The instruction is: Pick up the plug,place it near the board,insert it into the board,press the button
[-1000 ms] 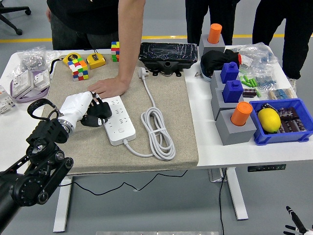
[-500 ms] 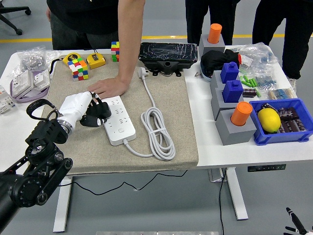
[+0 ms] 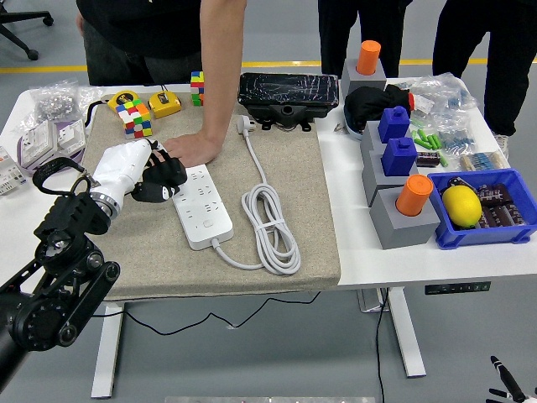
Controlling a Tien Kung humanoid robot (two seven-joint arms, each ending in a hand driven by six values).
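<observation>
1. Left hand [image 3: 158,178]: white cover w/ black fingers, curled, holding nothing; sits on the beige mat [image 3: 126,252] just left of the power strip's far end.
2. Power strip [image 3: 199,206]: white, lies diagonally on mat, untouched by robot.
3. Plug [image 3: 246,124]: white, on mat's far edge by the black case [image 3: 289,91]; cable [image 3: 270,220] coiled right of strip.
4. Person's hand [image 3: 195,149] pressed flat on mat at strip's far end, next to robot fingers.

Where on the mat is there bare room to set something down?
Free: the mat right of the coiled cord, and its near strip below the power strip. Crowded: the far-left corner, with the cube toys, a person's hand and the robot's left hand.
</observation>
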